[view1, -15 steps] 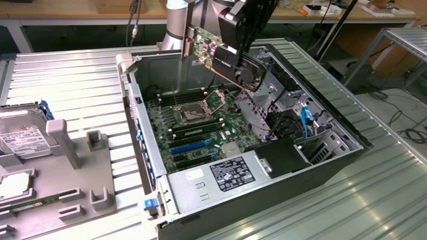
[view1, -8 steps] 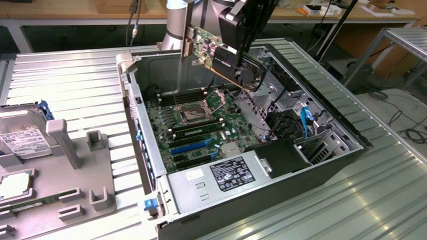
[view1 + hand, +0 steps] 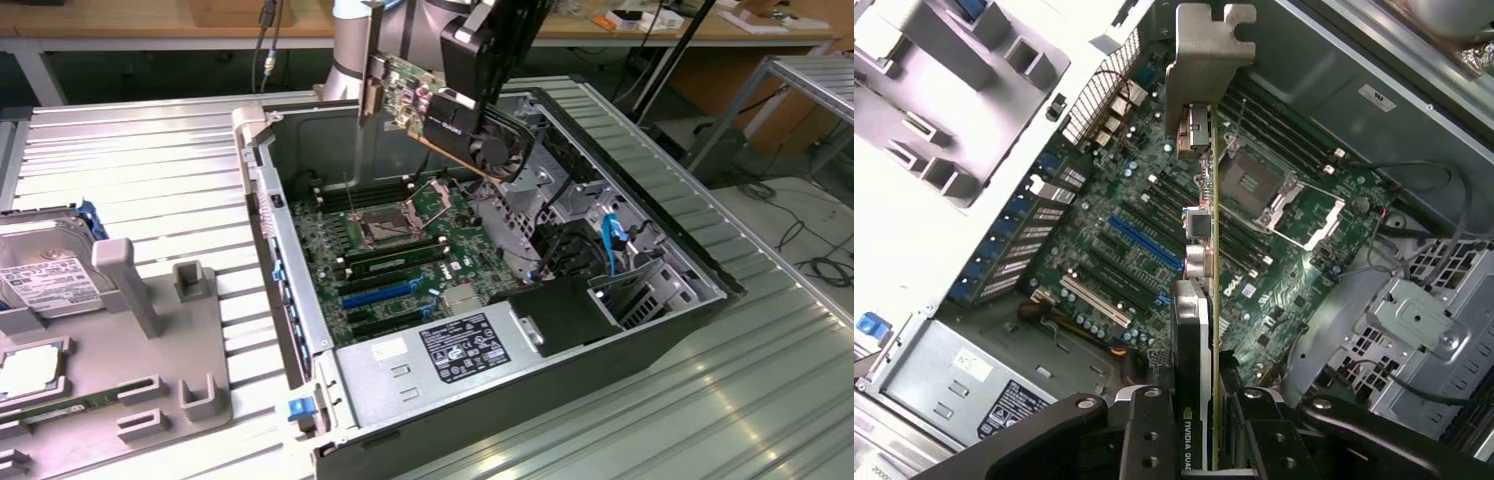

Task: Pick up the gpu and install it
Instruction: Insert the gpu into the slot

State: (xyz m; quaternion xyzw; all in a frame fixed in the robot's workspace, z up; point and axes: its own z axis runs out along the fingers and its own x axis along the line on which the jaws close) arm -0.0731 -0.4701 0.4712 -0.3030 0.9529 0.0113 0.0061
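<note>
My gripper is clamped on the gpu, jaws pressed against both faces of the card. The gpu hangs tilted in the air above the open computer case, over the motherboard and clear of it. Its silver bracket is the end farthest from my fingers.

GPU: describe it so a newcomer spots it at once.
Start at the open computer case in the middle of the exterior view. Above its motherboard, the tool grips the gpu in the air. It alone is a green card with a black cooler and a silver end bracket, seated in no slot.
</note>
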